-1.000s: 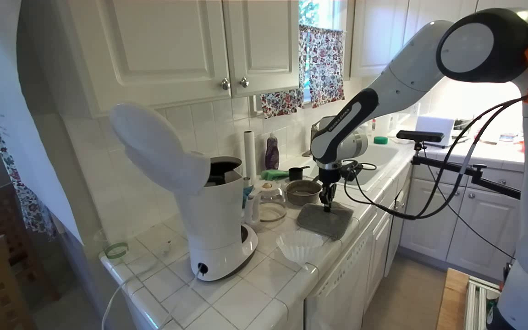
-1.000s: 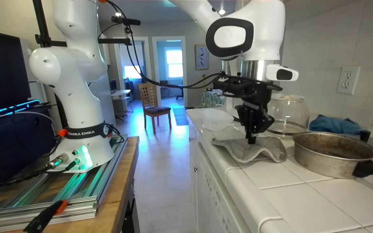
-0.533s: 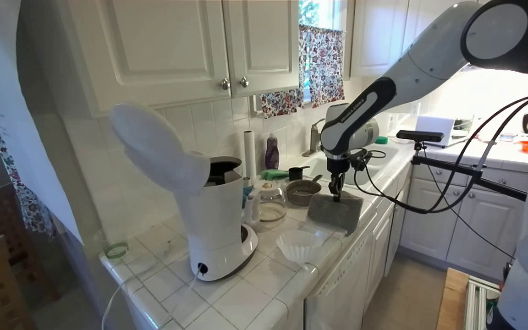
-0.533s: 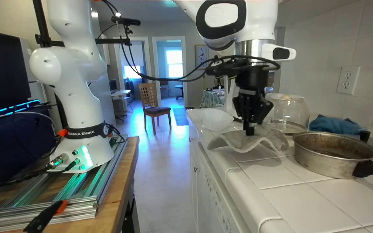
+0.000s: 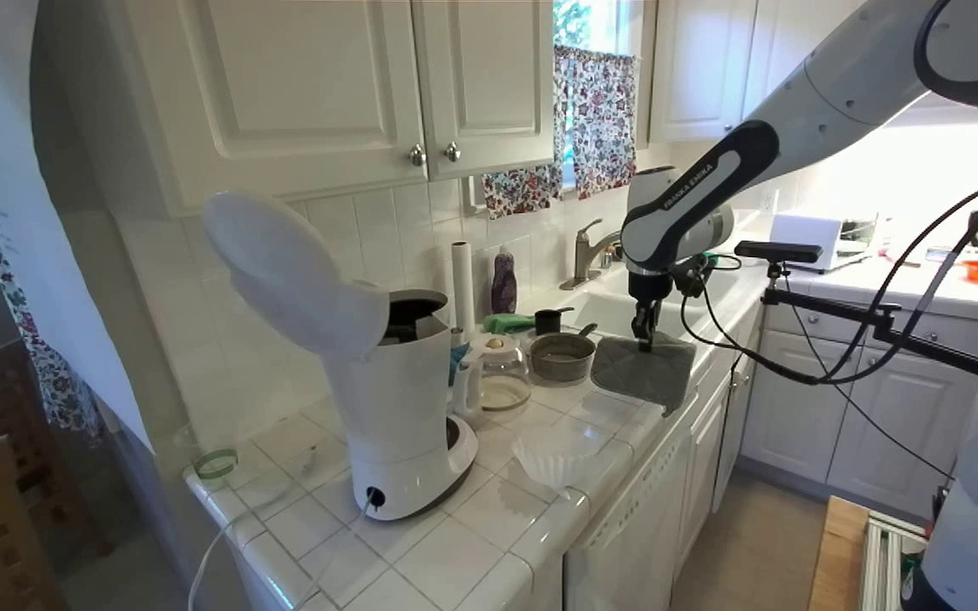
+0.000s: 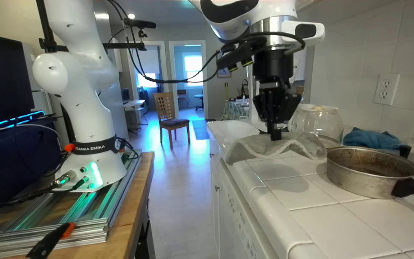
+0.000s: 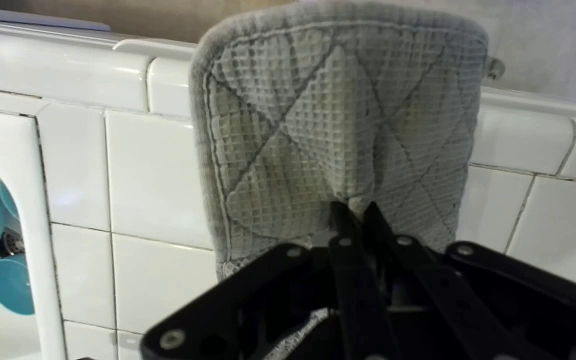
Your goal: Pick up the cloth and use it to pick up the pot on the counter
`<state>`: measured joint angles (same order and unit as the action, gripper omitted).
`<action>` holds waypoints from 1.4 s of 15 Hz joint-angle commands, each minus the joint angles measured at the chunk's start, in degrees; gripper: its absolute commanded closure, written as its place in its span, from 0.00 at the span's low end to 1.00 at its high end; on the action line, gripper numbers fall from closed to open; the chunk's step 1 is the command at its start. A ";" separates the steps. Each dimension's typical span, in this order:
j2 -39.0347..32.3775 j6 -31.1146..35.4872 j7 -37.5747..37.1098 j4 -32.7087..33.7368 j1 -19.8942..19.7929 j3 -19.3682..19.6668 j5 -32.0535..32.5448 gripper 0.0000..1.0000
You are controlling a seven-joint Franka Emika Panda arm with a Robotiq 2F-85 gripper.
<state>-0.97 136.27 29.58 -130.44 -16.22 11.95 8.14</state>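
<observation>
The gripper [image 7: 356, 206] is clamped on a pinched fold near the middle of the grey quilted potholder [image 7: 338, 130], which droops down on both sides of it. The potholder is held over the white tiled counter [image 6: 336, 230], with one side beyond the front edge; whether its low corners touch the tiles, I cannot tell. The metal saucepan [image 6: 361, 183] stands upright on the counter, just beside the potholder. In an exterior view, a glass carafe [image 5: 504, 378] stands between this saucepan and the white coffee maker [image 5: 391, 416].

Pot [image 5: 563, 363] stands on counter [image 5: 476, 526] — cloth [image 5: 643, 375] beside it.
</observation>
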 commanded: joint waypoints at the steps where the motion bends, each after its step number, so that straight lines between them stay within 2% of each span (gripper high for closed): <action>1: 0.87 2.30 0.49 0.15 0.56 1.05 -0.27 0.98; 6: -1.80 5.32 2.82 4.10 0.92 0.82 -3.93 0.98; 15: -9.60 4.86 8.97 13.10 -0.27 -0.15 -12.51 0.98; 21: -16.75 4.30 9.71 19.91 -1.61 -2.40 -13.56 0.98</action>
<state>-13.58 141.62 37.25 -115.57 -16.25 11.24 -3.41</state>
